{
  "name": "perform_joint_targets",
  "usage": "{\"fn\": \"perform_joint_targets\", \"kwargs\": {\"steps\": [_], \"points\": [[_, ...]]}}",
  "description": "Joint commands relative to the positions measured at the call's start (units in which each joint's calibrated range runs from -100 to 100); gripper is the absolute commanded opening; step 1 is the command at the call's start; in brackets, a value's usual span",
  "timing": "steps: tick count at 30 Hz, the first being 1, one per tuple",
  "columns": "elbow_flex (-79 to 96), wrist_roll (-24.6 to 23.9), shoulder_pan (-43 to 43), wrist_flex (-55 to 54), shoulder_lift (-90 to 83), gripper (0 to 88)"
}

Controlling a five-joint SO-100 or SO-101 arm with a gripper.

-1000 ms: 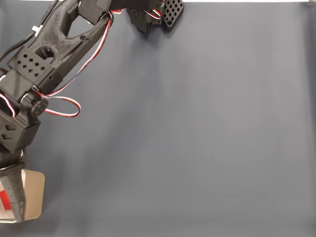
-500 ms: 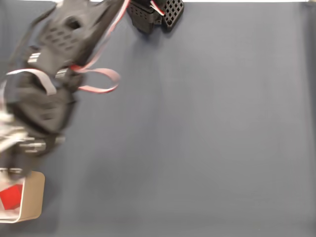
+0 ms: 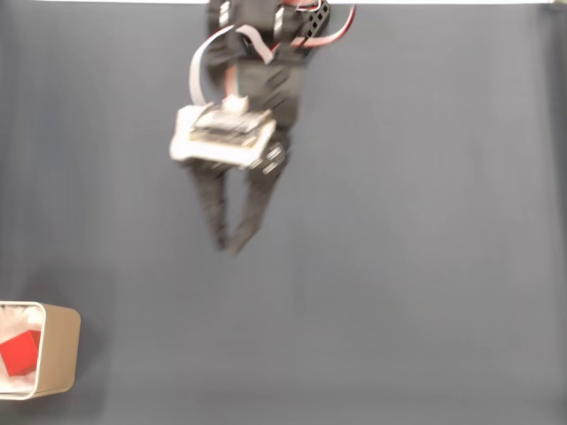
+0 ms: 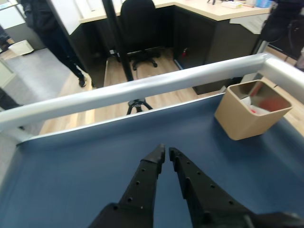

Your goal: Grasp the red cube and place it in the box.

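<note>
- Red cube [image 3: 19, 352] sits inside the box [image 3: 60, 350], bottom-left corner of the fixed view, lying on the white interior and tilted against the frame edges. In the wrist view it shows as a red patch [image 4: 270, 103] down in the box [image 4: 242, 122].
- Gripper [image 3: 229, 245] is well apart from the box, upper-middle of the fixed view, above bare mat, motion-blurred.
- Arm enters from the top edge; gripper points down-frame. White camera module [image 3: 221, 135] rides on the wrist, with a white ribbon cable [image 3: 202, 64] looping above it and red wires near the base.
- Jaws nearly closed: tips almost meet, narrow slit between them, nothing held. Same in the wrist view [image 4: 165, 154]: two black perforated fingers converge, empty.
- Surface: flat dark blue-grey mat [image 3: 416, 230].
- Wrist view: silver rail [image 4: 142, 88] borders the mat's far edge; box sits near the right corner by the rail.
- Room beyond: wood floor, black office chair [image 4: 137, 28], tripod foot [image 4: 137, 103], desks, a person's dark trouser legs [image 4: 61, 42] at upper left.
</note>
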Motion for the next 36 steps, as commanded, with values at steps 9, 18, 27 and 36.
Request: {"fn": "perform_joint_targets", "kwargs": {"steps": [9,18,27,36], "points": [[37.8,2.83,-3.57,9.55,-40.24,0.0],[46.83,2.59,-6.56,31.52,-52.37,0.0],[46.92,2.0,-7.34,43.4,-54.97,0.0],[46.92,2.1,-7.69,50.04,-54.97,0.0]]}}
